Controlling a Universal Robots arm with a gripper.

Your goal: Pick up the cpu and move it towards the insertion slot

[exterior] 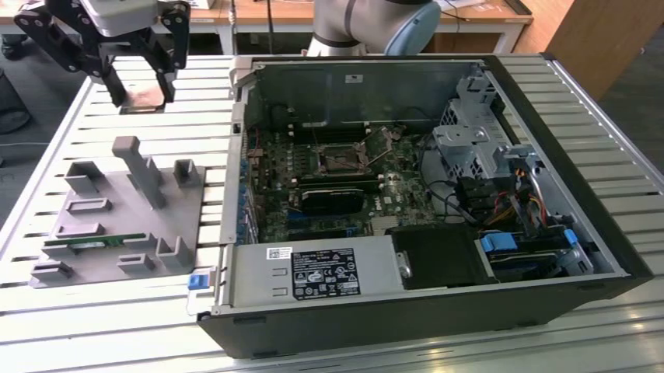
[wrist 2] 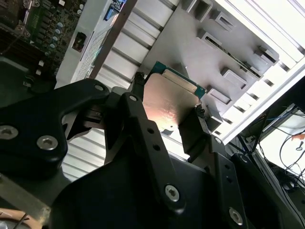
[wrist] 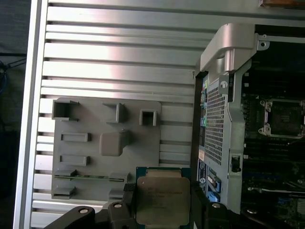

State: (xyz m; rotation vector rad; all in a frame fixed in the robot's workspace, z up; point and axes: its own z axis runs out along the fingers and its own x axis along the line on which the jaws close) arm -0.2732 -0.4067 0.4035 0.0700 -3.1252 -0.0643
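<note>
cpu (wrist: 163, 200): shiny smooth metal top | tray (wrist: 95, 157): dull grey plastic | table (wrist: 119, 52): ribbed shiny metal | gripper (wrist 2: 169, 117): black, matt

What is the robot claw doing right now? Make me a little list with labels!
claw: high above the slatted table, at the exterior view's left, beyond the grey tray; claw closed on the cpu
held thing: cpu, gripped by its edges, flat silvery face showing in both wrist views
insertion slot: square socket on the board inside the open computer case, nothing in it yet
where the cpu is: off the tray, outside the case, not over the slot
also on the tray: a thin green memory stick
</note>
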